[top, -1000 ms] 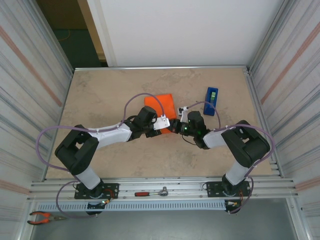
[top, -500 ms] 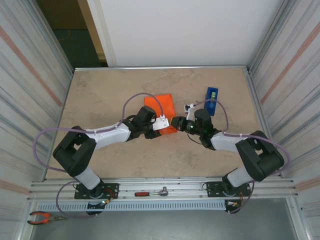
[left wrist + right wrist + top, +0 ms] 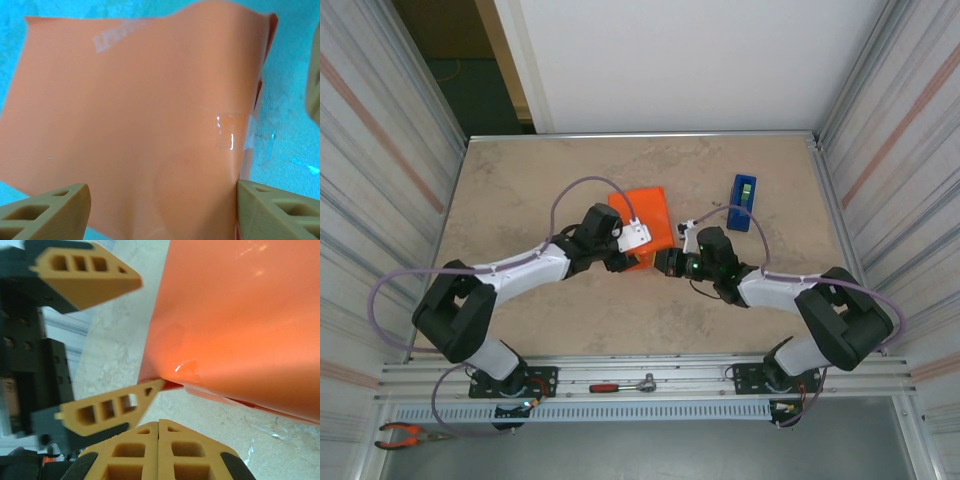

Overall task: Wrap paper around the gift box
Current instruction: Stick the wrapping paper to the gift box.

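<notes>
The gift box [image 3: 645,212] is seen lying flat on the counter [image 3: 520,180], near the middle and a little toward the far side. It is covered all over by the orange paper [image 3: 140,115], so only orange is shown. From above, the box looks a bit longer than it is wide. Its long way is pointed from the arms toward the back wall, with the far end leaned a little to the left. Two bits of clear tape are stuck on the paper, one [image 3: 231,132] by the right edge in the left wrist view and one [image 3: 117,35] near the far edge. The left pincer [image 3: 632,258] is held at the near end of the box and is spread wide, with one finger set by the near right corner and the other partway along that end. In the right wrist view, one of these fingers [image 3: 142,392] looks to be touching the corner of the box, and the other is kept a little away from its side. The right pincer [image 3: 159,425] is pressed together, and nothing is pinched in it. It is held low, just beside the near right corner of the box, and is pointed toward the left pincer. A blue tape dispenser [image 3: 742,202] is stood upright to the right of the box, apart from it. A red-handled tool [image 3: 620,386] is laid on the metal rail by the arm bases.
</notes>
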Controlling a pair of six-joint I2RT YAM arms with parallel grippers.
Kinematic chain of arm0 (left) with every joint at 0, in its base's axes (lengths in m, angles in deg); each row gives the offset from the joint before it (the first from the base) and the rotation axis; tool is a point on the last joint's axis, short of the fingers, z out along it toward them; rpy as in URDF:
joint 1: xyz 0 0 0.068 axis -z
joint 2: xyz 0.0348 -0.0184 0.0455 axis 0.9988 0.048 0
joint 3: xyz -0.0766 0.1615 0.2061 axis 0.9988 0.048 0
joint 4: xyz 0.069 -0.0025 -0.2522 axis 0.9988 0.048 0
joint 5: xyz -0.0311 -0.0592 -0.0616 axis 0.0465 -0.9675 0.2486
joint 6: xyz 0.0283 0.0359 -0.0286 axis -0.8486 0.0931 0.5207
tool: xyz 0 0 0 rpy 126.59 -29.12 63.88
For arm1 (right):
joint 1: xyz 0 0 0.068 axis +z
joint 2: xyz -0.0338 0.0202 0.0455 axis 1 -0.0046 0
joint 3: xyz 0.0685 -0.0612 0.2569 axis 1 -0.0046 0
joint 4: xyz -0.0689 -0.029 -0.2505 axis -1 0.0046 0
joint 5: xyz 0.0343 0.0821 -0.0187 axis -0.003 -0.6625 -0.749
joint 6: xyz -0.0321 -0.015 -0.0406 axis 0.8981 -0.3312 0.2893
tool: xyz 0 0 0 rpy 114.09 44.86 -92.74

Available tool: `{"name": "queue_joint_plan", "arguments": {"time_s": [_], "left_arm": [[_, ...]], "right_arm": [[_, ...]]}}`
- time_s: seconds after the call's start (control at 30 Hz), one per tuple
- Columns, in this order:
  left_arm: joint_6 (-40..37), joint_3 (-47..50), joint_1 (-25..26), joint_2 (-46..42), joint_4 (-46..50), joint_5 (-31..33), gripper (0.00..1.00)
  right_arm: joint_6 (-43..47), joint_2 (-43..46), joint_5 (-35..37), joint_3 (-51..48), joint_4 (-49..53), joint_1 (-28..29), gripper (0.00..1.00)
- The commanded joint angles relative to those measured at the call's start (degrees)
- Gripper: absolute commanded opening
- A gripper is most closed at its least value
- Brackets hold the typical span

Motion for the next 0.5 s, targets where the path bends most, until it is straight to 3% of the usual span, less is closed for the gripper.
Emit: {"name": "queue_joint_plan", "arguments": {"time_s": [0.0,0.23,0.47], "left_arm": [[4.4,-1.5,-2.0,-4.5,-2.7,-1.4,0.77],[15.3,1.7,-7.1,-10.2,-7.2,-1.1,0.79],[20.6,4.7,-8.9,-14.8,-7.8,3.9,0.83]], "right_arm": [[1.9,-1.3,0.5,3.0,1.0,0.6,0.0],[2.3,-4.9,0.1,6.2,1.2,0.5,0.0],[2.2,-8.2,0.0,7.8,1.5,0.4,0.0]]}}
